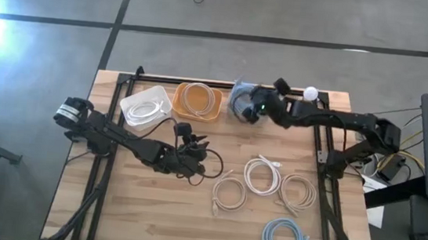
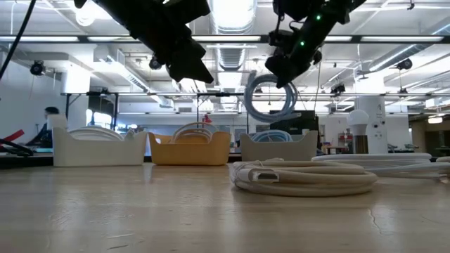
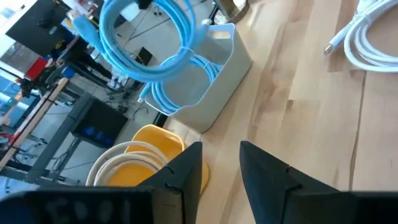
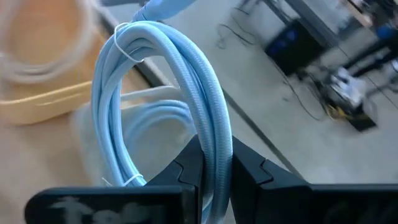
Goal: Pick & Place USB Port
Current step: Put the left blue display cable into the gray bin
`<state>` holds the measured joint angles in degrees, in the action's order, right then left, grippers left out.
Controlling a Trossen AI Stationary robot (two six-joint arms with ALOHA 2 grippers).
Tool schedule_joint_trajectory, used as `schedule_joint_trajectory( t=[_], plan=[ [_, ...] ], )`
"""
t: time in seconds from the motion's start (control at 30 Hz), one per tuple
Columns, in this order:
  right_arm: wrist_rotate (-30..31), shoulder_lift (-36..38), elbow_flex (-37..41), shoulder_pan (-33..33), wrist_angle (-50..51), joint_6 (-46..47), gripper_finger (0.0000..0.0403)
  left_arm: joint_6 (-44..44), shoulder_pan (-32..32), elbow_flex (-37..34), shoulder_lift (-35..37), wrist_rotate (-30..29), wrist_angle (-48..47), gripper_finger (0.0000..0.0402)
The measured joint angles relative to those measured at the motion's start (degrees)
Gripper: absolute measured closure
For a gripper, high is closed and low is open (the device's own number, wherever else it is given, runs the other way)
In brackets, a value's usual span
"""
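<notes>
The right gripper (image 4: 214, 163) is pinching a coiled light-blue USB cable (image 4: 163, 99) between its fingers, the strands squeezed tight in the narrow gap, and is holding it in the air above the grey bin (image 1: 241, 99) at the far edge of the table (image 1: 157, 217). In the low view the coil (image 2: 269, 98) is dangling clear over that bin (image 2: 278, 147), which is already holding another blue cable. The left gripper (image 3: 219, 171) is waiting over the middle of the table with its fingers partly apart and nothing between them, pointing toward the bins. The orange bin (image 1: 197, 103) and the white bin (image 1: 144, 107) are sitting beside the grey one, each with a pale cable inside, and one white coil and two beige coils (image 1: 262, 176) plus one more blue coil (image 1: 285, 239) are lying on the near right of the table. The risk, as I judge it, is in the release: the coil is hanging upright and loose, so if it is let go off-centre it could be catching the bin's rim, tipping out onto the table or sliding into the orange bin next door. A loop could also be snagging on a fingertip as the fingers part, dragging the cable back out.
</notes>
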<state>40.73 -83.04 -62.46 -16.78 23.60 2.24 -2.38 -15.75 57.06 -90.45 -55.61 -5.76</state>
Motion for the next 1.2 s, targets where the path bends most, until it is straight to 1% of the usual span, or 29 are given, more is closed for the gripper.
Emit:
schedule_joint_trajectory(
  t=[0.13,0.17,0.27,0.3,0.4,0.6,0.8,0.93,1.2],
  plan=[
    [-1.1,-0.2,0.3,-5.7,0.2,3.4,0.0360,0.8,0.0,0.0,0.0,0.0,0.0,0.0280],
    [-2.4,-0.5,0.4,-6.9,0.1,4.2,0.0360,0.8,0.0,-0.1,0.0,0.0,0.0,0.0280],
    [-9.7,-3.0,0.8,-9.9,0.2,5.0,0.0360,0.8,0.0,-0.1,0.0,0.0,-0.2,0.0280],
    [-11.1,-4.1,0.9,-10.5,0.2,4.3,0.0360,0.8,0.0,-0.1,0.0,0.0,-0.3,0.0280],
    [-11.4,-7.4,0.9,-11.4,0.1,2.9,0.0360,0.8,0.0,-0.1,0.0,0.0,-0.4,0.0280],
    [-11.0,-13.3,0.8,-11.7,-0.5,3.2,0.0360,0.9,0.1,-0.1,0.0,0.0,-0.5,0.0280],
    [-11.2,-15.1,0.9,-11.7,-1.8,5.4,0.0358,1.0,0.2,-0.1,0.0,0.0,-0.5,0.0280],
    [-11.2,-15.0,0.9,-11.8,-2.0,4.9,0.0339,1.0,0.2,-0.1,0.0,0.0,-0.5,0.0280],
    [-11.1,-14.5,0.9,-12.0,-2.0,3.8,0.0273,2.3,0.2,-0.1,0.0,0.2,-0.5,0.0280]
  ],
)
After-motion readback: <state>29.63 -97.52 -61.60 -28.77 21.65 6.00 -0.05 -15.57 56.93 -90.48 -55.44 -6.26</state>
